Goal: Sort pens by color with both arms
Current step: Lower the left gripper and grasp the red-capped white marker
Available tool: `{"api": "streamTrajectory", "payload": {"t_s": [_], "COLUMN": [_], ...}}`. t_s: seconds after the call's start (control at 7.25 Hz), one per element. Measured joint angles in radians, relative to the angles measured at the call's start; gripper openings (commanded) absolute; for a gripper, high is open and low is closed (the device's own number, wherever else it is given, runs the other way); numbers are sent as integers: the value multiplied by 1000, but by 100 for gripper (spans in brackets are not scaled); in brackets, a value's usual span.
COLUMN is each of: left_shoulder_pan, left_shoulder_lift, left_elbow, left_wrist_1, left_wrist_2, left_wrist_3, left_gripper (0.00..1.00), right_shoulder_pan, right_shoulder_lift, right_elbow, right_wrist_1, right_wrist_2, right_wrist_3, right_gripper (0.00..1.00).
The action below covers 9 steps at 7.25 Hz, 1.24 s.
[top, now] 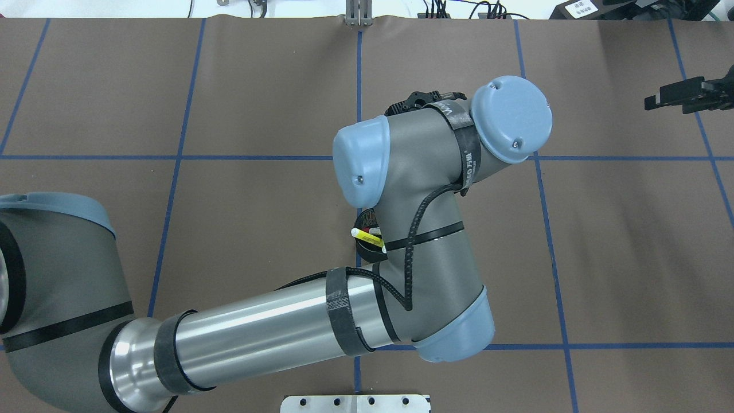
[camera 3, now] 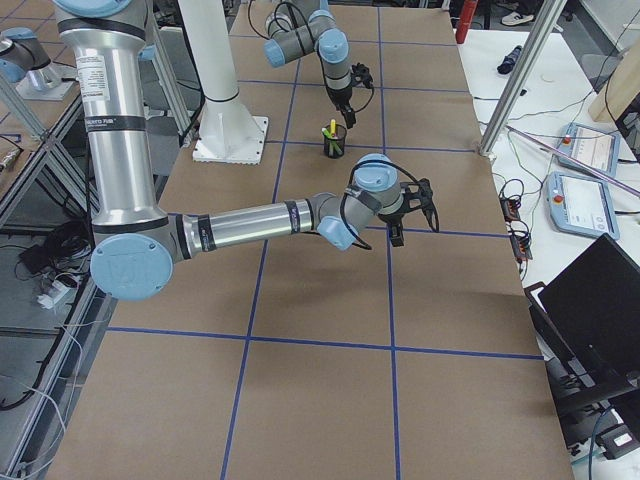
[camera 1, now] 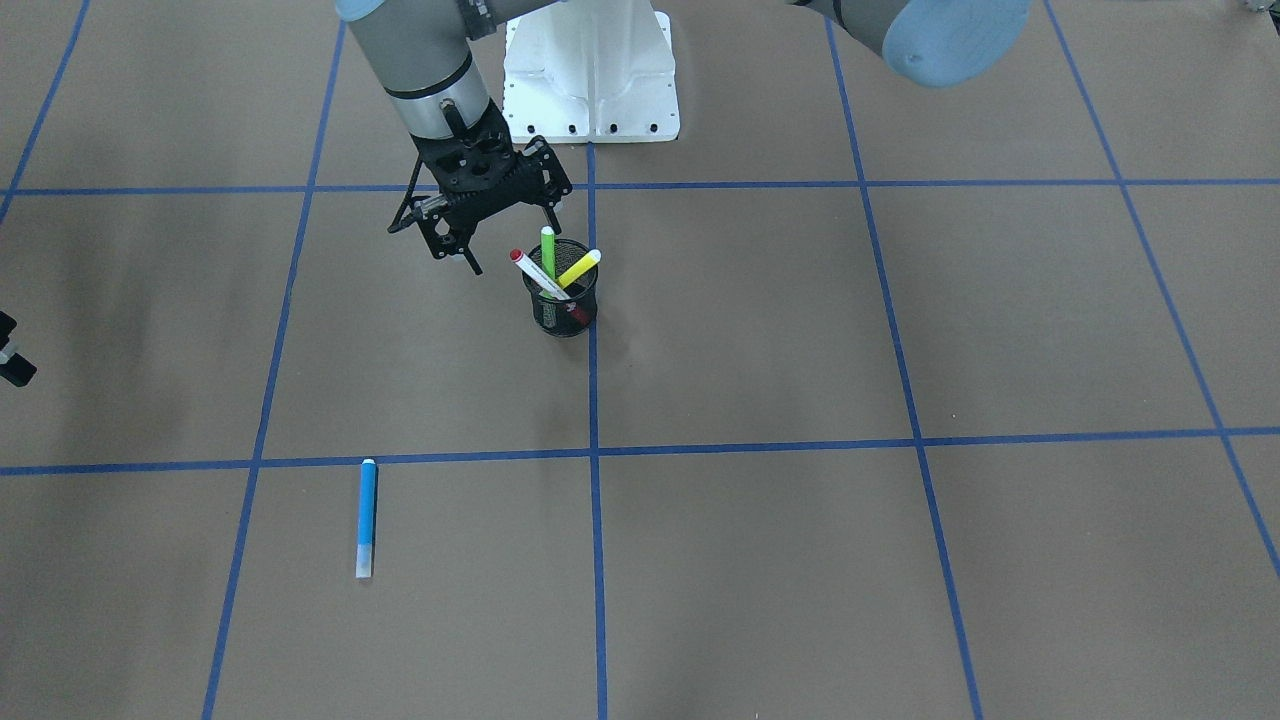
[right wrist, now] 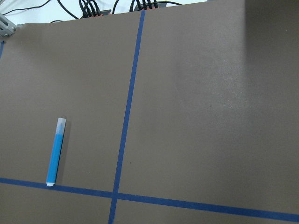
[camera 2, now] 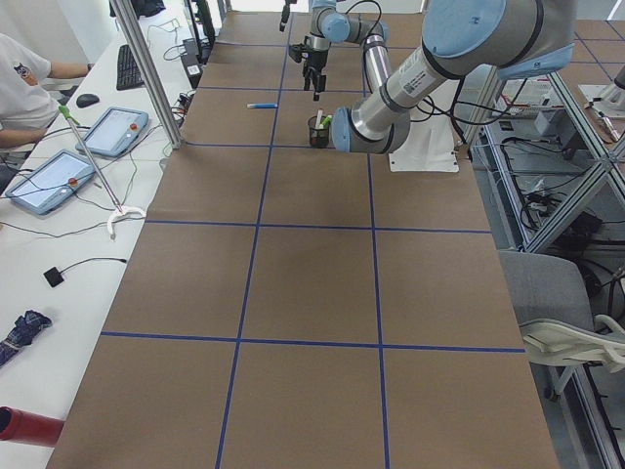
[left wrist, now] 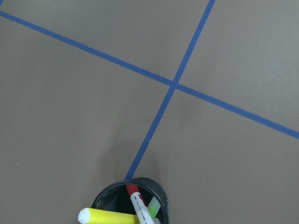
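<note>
A black mesh cup point(camera 1: 562, 305) stands on a blue tape line near the table's middle. In it lean the light green pen point(camera 1: 548, 250), the yellow pen point(camera 1: 582, 266) and the white pen with red ends point(camera 1: 538, 277). My left gripper point(camera 1: 512, 242) hangs open and empty just above and beside the cup. The left wrist view shows the cup point(left wrist: 105, 198) at its bottom edge. The blue pen point(camera 1: 367, 515) lies flat on the table, also in the right wrist view point(right wrist: 56, 151). My right gripper point(top: 649, 103) is open and empty, high above the table to my right.
The brown table is marked off by blue tape lines point(camera 1: 592, 450). The white mounting base point(camera 1: 590, 90) stands behind the cup. My left arm's wrist point(top: 447, 332) overhangs the cup in the overhead view. Tablets and a person point(camera 2: 29, 78) are beyond the table's edge.
</note>
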Motion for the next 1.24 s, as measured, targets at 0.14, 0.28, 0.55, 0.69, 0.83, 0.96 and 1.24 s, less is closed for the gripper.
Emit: {"api": "streamTrajectory", "payload": {"t_s": [0.14, 0.28, 0.55, 0.69, 0.83, 0.96, 1.24], "left_shoulder_pan": [9, 20, 36, 46, 53, 57, 59], "left_shoulder_lift": [-14, -19, -26, -27, -28, -33, -51], "left_elbow": [38, 67, 109, 125, 136, 149, 176], "left_wrist_1": [1, 2, 2, 2, 3, 3, 3], "left_wrist_2": [12, 27, 40, 42, 42, 42, 43], "left_wrist_3": [5, 16, 40, 50, 62, 70, 76], "left_gripper": [99, 99, 99, 98, 96, 89, 68], "right_shoulder_pan": [0, -1, -2, -2, -1, -1, -1], "right_shoulder_lift": [-2, -3, -5, -7, -8, -8, -9], "right_elbow": [-2, -6, -8, -9, -9, -9, -9], "right_wrist_1": [0, 0, -1, -1, -1, -1, -1], "right_wrist_2": [0, 0, 0, 0, 0, 0, 0], "right_wrist_3": [-8, -18, -28, -29, -30, -30, -30], "right_gripper": [99, 100, 100, 100, 100, 100, 100]}}
